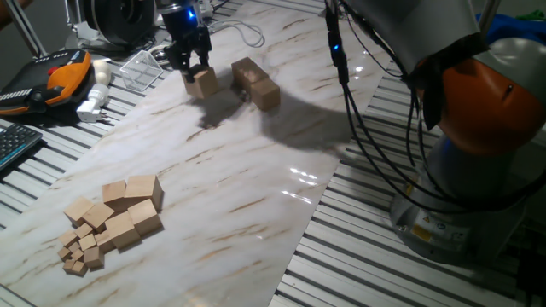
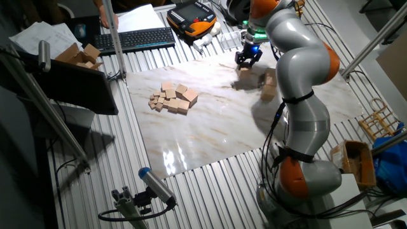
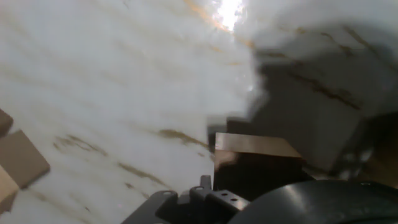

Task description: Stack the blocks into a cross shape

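Gripper: the gripper (image 1: 198,68) hangs over the far end of the marble-patterned worktop (image 1: 247,196), its jaws pinching a wooden block (image 1: 202,83) from two sides.
Held block: it sits low between the fingers; it hangs clear of the worktop. In the hand view it shows as a tan top face (image 3: 255,145) with a dark shadowed side.
Placed blocks: a row of blocks (image 1: 256,83) lies just to the right of the held one in one fixed view, close but apart from it; in the other fixed view the same row (image 2: 269,86) is partly hidden by the arm (image 2: 299,76).
Spare pile: a heap of blocks (image 1: 128,213) lies at the near left of the worktop, well apart from the gripper, with much smaller cubes (image 1: 78,256) bunched at its near edge.
Pile in hand view: brown corners of blocks (image 3: 18,158) at the left edge, blurred.
Surroundings: an orange and black controller (image 1: 60,75) and a keyboard (image 2: 137,39) lie on the slatted table beyond the worktop.
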`<control>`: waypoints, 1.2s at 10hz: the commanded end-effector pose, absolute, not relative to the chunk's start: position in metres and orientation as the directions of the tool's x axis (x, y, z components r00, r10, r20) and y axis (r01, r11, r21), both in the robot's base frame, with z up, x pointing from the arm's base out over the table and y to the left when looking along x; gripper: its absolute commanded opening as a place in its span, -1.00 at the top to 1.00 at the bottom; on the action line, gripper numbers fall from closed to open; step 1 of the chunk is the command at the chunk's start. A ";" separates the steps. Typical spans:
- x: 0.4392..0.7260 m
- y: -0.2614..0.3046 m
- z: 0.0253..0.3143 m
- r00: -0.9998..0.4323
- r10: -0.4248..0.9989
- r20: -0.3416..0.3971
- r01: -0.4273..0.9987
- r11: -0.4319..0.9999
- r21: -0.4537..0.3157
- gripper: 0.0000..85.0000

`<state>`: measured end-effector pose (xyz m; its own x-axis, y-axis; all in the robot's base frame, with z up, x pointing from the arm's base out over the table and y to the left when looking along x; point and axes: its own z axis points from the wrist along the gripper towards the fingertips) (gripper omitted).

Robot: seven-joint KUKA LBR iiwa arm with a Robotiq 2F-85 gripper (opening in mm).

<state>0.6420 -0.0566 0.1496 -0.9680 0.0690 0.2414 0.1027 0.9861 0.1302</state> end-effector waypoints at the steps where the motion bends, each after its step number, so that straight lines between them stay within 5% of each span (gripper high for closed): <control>1: 0.639 -0.047 0.151 -0.842 0.476 0.252 0.516 0.848 0.123 1.00; 12: 0.621 -0.018 0.157 -0.487 0.856 0.173 0.873 0.478 0.093 1.00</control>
